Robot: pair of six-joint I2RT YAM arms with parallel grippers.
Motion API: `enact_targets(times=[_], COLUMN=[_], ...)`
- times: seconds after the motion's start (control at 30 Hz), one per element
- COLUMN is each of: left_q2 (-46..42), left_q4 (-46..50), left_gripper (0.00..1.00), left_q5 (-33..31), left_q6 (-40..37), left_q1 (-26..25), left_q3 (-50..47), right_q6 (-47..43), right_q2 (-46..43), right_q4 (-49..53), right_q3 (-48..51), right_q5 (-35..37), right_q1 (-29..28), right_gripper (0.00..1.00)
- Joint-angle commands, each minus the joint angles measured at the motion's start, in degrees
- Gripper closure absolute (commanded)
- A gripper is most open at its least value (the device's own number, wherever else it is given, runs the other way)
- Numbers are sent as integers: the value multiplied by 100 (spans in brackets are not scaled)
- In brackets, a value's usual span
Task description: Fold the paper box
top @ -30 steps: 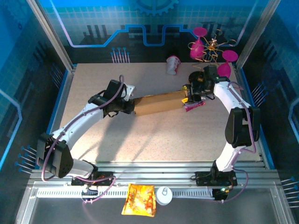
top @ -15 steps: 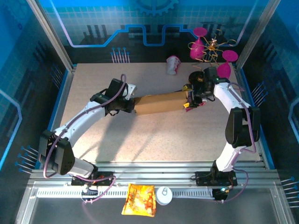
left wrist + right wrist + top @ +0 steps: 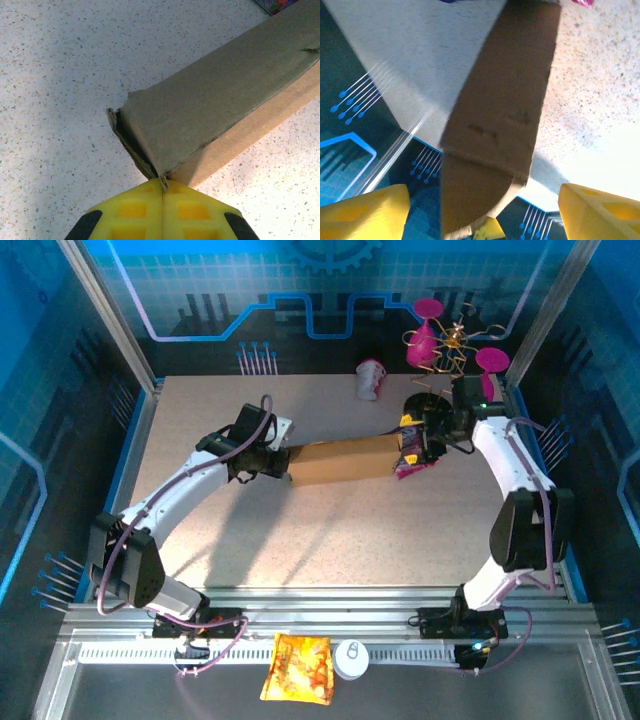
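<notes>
Left gripper (image 3: 162,190): jaws together, clamped on a thin corner edge of the paper box (image 3: 215,95).
Right gripper (image 3: 481,220): jaws wide apart, the box's opposite end flap between them, ungripped.
Box: lies lengthwise on the desk (image 3: 300,540), between the two grippers.
Purple packet (image 3: 412,466): against the box's right end.
Hazards: the thin pinch may slip or tear the cardboard; the unheld flap may spring back; the packet may snag a fold.

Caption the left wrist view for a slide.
Left gripper pinches a corner of the paper box, which lies on the speckled table.
</notes>
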State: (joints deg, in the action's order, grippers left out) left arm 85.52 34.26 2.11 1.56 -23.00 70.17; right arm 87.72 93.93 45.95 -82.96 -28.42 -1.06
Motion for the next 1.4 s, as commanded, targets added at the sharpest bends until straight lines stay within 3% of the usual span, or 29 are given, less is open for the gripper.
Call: enact_targets(times=[0.0, 0.1, 0.17, 0.23, 0.33, 0.47, 0.57, 0.73, 0.97, 1.37], left_q2=[189, 210, 231, 253, 298, 360, 393, 437, 493, 597], left_q4=[466, 499, 518, 537, 568, 619, 631, 636, 651, 692], left_gripper=[100, 100, 100, 100, 100, 100, 100, 100, 100, 100], left_q5=[-119, -135, -154, -168, -194, -220, -239, -239, -236, -188], left_q6=[-7, -33, -48, -51, -59, -70, -73, -43, 13, 62], left_q1=[-25, -15, -20, -17, -12, -19, -17, -15, -16, 6], left_q3=[56, 91, 114, 145, 194, 264, 298, 352, 390, 477], right_q6=[-555, -1344, -1952, -2663, -2941, -2617, -1847, -644, -489, -297], right_q2=[-638, -932, -948, -868, -634, -220, -210, -179, -231, -305], right_q4=[168, -229, -192, -236, 26, 593, -37, -956, -928, -1350], right_q3=[-14, 316, 306, 184, -57, -293, 88, 660, 849, 1358], right_q5=[659, 911, 913, 837, 580, 34, -492, -964, -940, -921], right_q1=[139, 185, 176, 142, 174, 168, 149, 51, 12, -17], right_gripper=[31, 53, 59, 59, 52, 26, 19, 21, 21, 43])
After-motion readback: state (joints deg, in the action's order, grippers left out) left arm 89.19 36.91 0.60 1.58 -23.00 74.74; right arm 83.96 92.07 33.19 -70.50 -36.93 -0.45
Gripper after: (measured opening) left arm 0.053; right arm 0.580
